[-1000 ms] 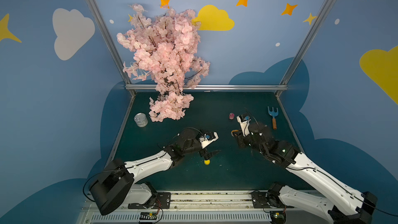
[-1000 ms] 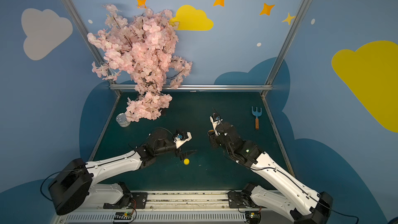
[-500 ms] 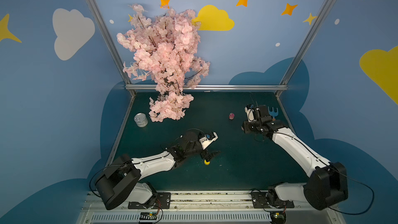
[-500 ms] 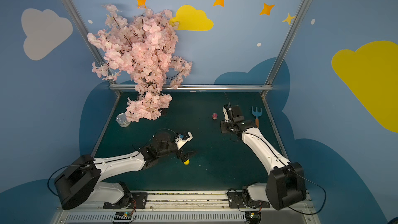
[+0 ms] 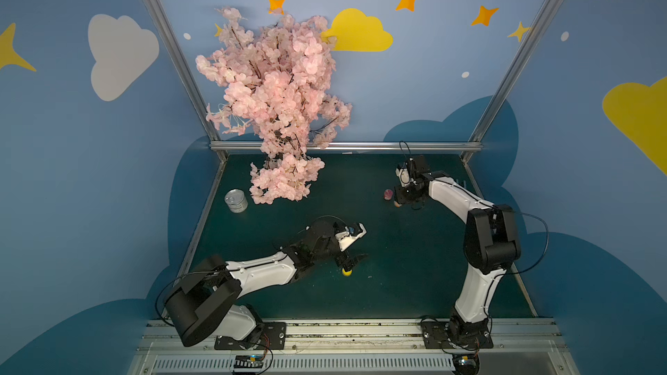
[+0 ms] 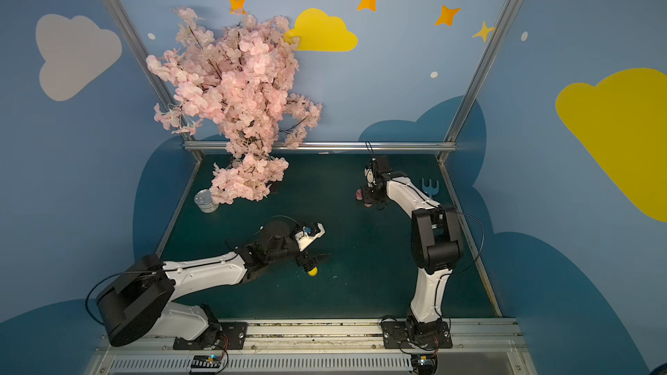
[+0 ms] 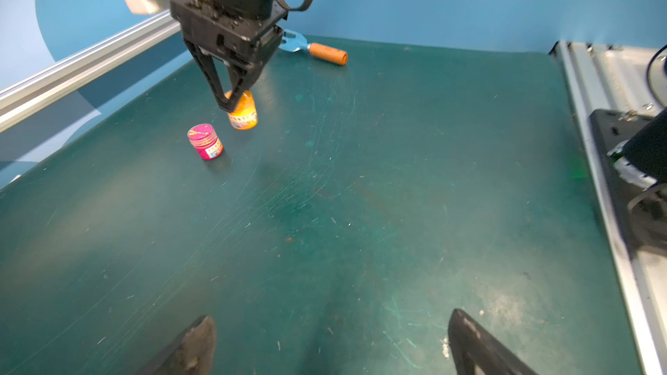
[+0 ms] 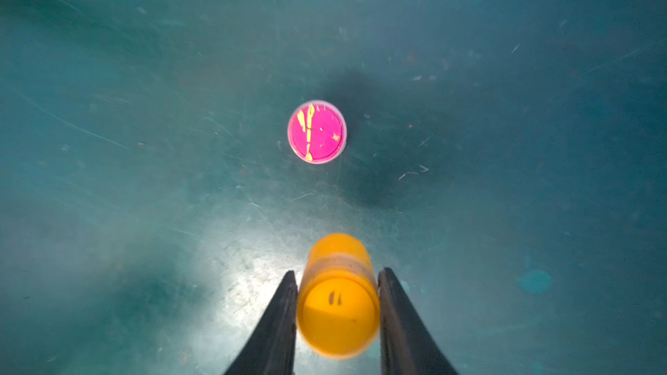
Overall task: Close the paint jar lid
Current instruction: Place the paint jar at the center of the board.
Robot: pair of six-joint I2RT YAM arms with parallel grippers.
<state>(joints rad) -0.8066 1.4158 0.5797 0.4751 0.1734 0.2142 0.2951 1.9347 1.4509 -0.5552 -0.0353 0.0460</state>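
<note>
**Orange jar clamped in the right gripper, beside the pink one**

A shiny metal tin can (image 5: 236, 200) stands at the left of the scuffed green mat (image 7: 397, 193), by a drooping spray of pink blossom (image 5: 274, 102). The left arm lies low, stretched across the mat. Its left gripper (image 7: 330, 322) is spread wide, with nothing between the dark tapered fingers. A small yellow round piece (image 5: 347, 272) sits just beside their tips, too small to identify. Farther right stands a short pink jar (image 7: 204, 140), its ridged lid on and streaked yellow on top. Near it but apart, the right gripper (image 8: 338, 275) points straight down from a high folded elbow. Its narrowed jaws pinch the smooth, cylindrical orange paint jar (image 8: 337, 304) by its upper sides, and the jar is slightly tilted. To the right of the gripper lies a blue fork (image 7: 314, 50) with an orange handle.
</note>
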